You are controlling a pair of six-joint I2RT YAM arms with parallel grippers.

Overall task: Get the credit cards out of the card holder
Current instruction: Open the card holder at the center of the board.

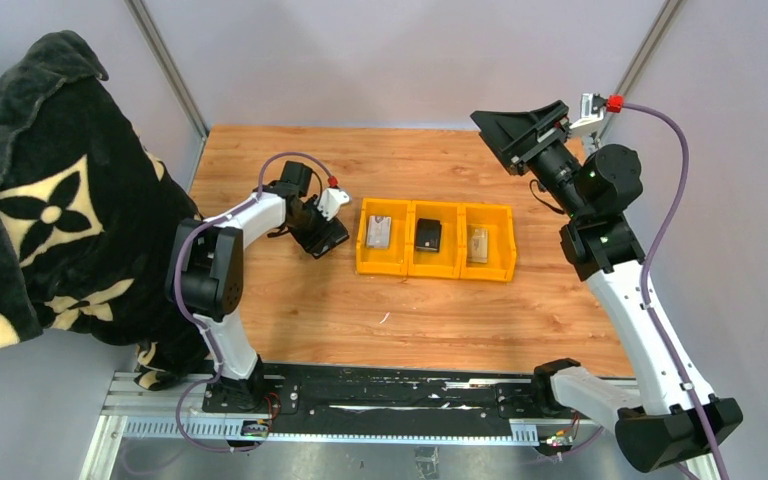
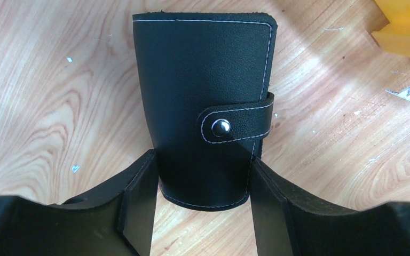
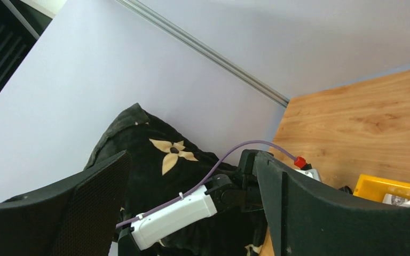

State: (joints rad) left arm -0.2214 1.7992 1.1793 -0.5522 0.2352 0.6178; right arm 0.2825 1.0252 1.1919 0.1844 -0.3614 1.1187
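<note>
Your left gripper (image 2: 203,178) pinches the card holder (image 2: 203,80) by one end, strap (image 2: 240,121) snapped shut; a tug could twist it loose. Your right gripper (image 3: 192,162) hangs wide open, empty.

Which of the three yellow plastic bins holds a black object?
The middle yellow plastic bin: a squarish black block lies in it; the left bin holds a greyish item, the right bin a tan one.

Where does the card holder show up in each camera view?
Left wrist: card holder at centre, gripped by the left gripper.
Top external: at that gripper's tip, left of the yellow bins.
Right wrist: not visible.
Shared landmark: the yellow bins.
</note>
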